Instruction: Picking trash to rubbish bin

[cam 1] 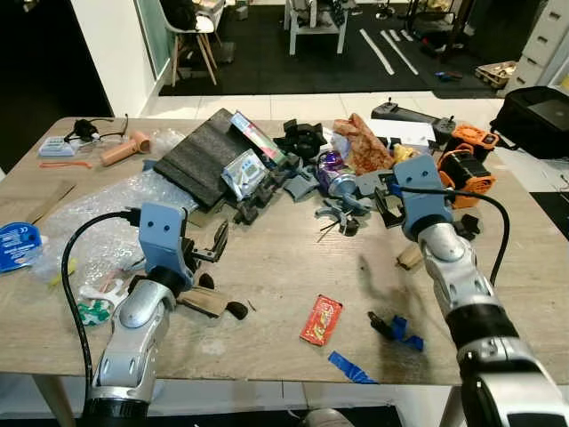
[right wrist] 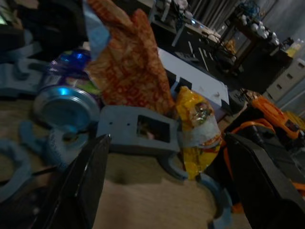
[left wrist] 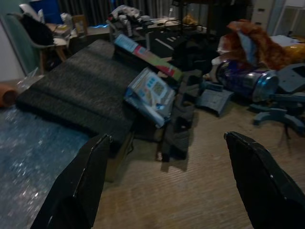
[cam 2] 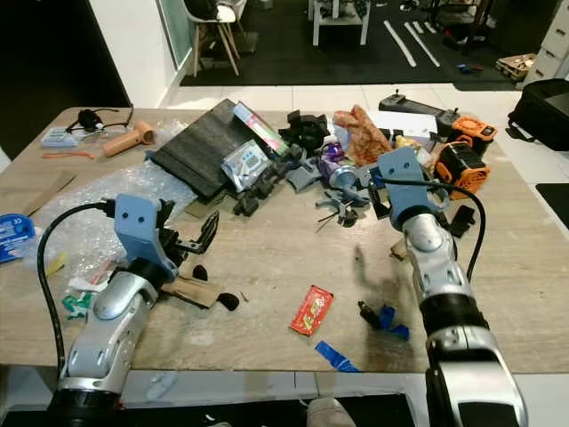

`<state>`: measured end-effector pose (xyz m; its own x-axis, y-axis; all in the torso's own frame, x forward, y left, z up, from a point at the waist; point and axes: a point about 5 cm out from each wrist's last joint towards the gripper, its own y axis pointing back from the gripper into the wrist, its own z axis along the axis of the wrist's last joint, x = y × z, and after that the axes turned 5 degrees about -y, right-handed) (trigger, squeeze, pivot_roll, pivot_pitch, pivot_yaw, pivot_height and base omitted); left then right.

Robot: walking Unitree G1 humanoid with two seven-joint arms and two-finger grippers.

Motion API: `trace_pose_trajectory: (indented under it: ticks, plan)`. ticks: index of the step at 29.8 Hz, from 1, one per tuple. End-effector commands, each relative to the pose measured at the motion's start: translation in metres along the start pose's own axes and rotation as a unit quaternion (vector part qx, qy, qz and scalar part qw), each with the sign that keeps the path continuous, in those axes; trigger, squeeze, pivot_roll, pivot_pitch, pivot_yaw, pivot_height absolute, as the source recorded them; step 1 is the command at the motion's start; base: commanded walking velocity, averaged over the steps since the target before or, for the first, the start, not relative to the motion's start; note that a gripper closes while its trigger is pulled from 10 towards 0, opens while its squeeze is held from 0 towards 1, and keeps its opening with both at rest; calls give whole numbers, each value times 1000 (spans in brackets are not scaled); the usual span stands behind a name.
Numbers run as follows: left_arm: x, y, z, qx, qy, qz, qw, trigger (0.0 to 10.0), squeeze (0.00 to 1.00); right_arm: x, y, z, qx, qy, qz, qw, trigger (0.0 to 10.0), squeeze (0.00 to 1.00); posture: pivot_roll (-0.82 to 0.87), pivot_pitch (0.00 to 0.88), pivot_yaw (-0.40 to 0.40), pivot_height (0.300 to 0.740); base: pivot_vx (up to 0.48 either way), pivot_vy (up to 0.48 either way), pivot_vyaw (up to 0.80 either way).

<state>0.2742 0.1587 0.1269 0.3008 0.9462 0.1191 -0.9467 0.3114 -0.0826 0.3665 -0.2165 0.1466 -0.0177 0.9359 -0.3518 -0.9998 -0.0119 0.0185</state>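
Trash lies scattered on the wooden table (cam 1: 267, 258): a red candy wrapper (cam 1: 321, 319) near the front, blue tape scraps (cam 1: 397, 327), a purple can (cam 1: 336, 173), an orange snack bag (cam 1: 360, 142), a yellow wrapper (right wrist: 198, 129) and a white-blue packet (cam 1: 242, 172). My left gripper (cam 1: 213, 243) hovers open over the table's left part, facing the packet and a black foam pad (left wrist: 81, 90). My right gripper (cam 1: 384, 200) is open over the right part, facing the can, the snack bag and grey plastic parts (right wrist: 138, 131). Nothing is between either pair of fingers.
Bubble wrap (cam 1: 98, 222) and a brown cardboard scrap (cam 1: 203, 302) lie by my left arm. An orange tool (cam 1: 462, 169) sits at the right edge. Glasses (cam 1: 89, 132) and a blue roll (cam 1: 13, 245) are far left. A chair (cam 1: 191, 36) and a black bag (cam 1: 538, 116) stand beyond.
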Motion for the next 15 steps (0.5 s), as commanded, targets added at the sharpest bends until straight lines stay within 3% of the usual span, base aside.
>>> trace_pose_trajectory:
  ticks: [1, 5, 8, 9, 15]
  plan:
    - [2, 4, 0, 4, -5, -6, 1000, 10000, 0, 1, -4, 1, 0, -13, 6, 1000, 10000, 1000, -143, 5, 26, 740, 0, 0, 0]
    - [3, 8, 3, 3, -10, -9, 1000, 10000, 0, 5, -9, 3, 0, -36, 23, 999, 10000, 1000, -132, 23, 35, 740, 0, 0, 0]
    - [8, 16, 7, 2, -17, -7, 1000, 10000, 0, 9, -11, 6, -6, -70, 41, 997, 10000, 0, -107, 57, 55, 740, 0, 0, 0]
    - [11, 21, 10, 0, -22, -4, 1000, 10000, 0, 12, -12, 8, -10, -96, 53, 994, 10000, 0, -93, 69, 63, 740, 0, 0, 0]
    - [15, 28, 14, 1, -27, 1, 1000, 10000, 0, 17, -14, 10, -14, -123, 68, 990, 10000, 0, -80, 83, 70, 740, 0, 0, 0]
